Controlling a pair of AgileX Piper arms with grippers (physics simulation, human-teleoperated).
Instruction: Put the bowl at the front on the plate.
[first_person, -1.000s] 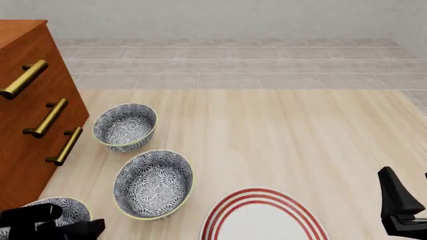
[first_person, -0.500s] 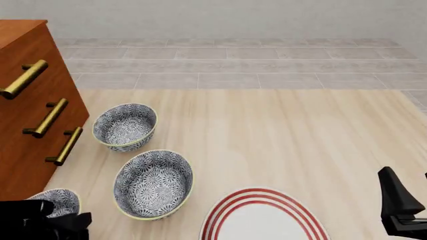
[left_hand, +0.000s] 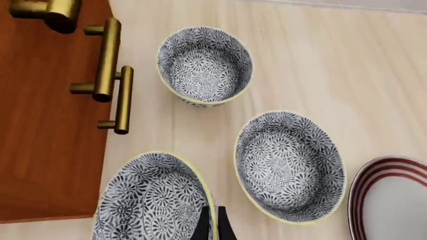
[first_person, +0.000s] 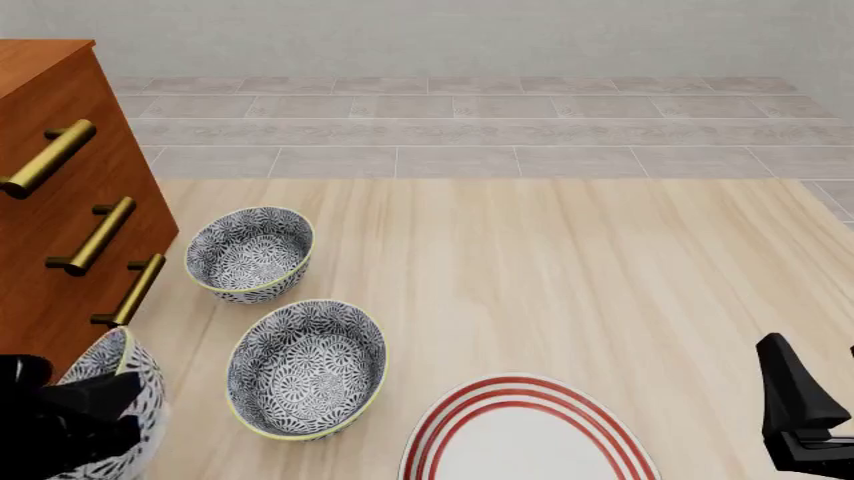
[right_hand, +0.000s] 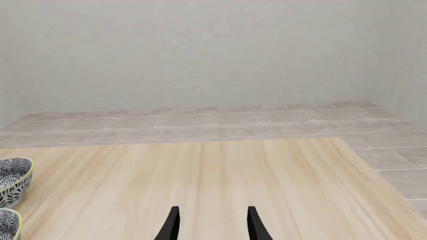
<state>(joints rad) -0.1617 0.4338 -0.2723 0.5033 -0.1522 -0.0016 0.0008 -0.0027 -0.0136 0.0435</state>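
The front bowl (first_person: 144, 415) hangs tilted at the front left corner, above the table, with my left gripper (first_person: 114, 400) shut on its rim. In the left wrist view the bowl (left_hand: 150, 200) fills the corner and the gripper (left_hand: 215, 226) pinches its yellow-green rim. The white plate with red rings (first_person: 454, 412) lies at the front centre, cut off by the frame's edge; its rim (left_hand: 365, 186) also shows in the left wrist view. My right gripper (first_person: 801, 420) waits at the front right, open (right_hand: 212, 227), holding nothing.
Two more patterned bowls stand on the table: a middle bowl (first_person: 307, 368) (left_hand: 290, 165) next to the plate and a far bowl (first_person: 250, 252) (left_hand: 204, 65). A wooden dresser with brass handles (first_person: 54, 200) (left_hand: 47, 125) stands at the left, close to the held bowl.
The left gripper has raised the front bowl off the table and tipped it on edge, shifting slightly left toward the dresser. The right arm has not moved.
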